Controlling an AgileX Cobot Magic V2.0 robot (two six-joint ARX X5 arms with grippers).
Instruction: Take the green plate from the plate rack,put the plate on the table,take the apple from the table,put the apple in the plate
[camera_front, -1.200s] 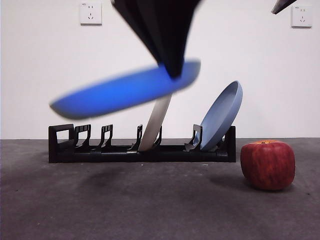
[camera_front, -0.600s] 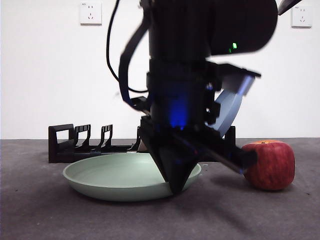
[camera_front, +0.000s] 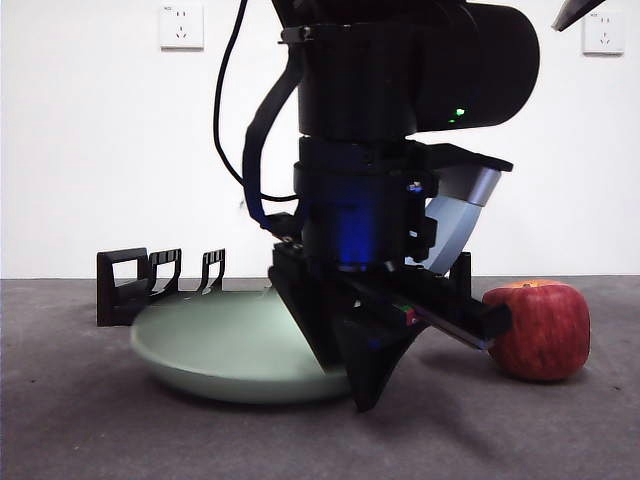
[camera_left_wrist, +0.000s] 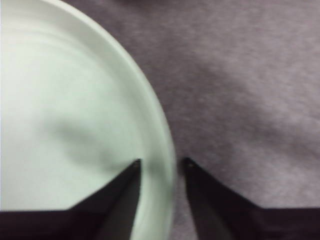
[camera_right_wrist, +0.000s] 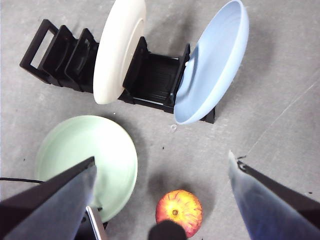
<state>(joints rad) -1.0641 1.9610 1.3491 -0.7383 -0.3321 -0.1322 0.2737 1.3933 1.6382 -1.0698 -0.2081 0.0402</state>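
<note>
While the green plate (camera_front: 215, 345) lies tilted on the desk (camera_front: 100, 430), my left gripper (camera_left_wrist: 161, 165) straddles its rim, jaws released; the right gripper (camera_right_wrist: 160, 165) gapes overhead.

The front view looks level across the table (camera_front: 100, 430); the left wrist looks closely down, the right from high; all share the green plate (camera_front: 225, 345).
</note>
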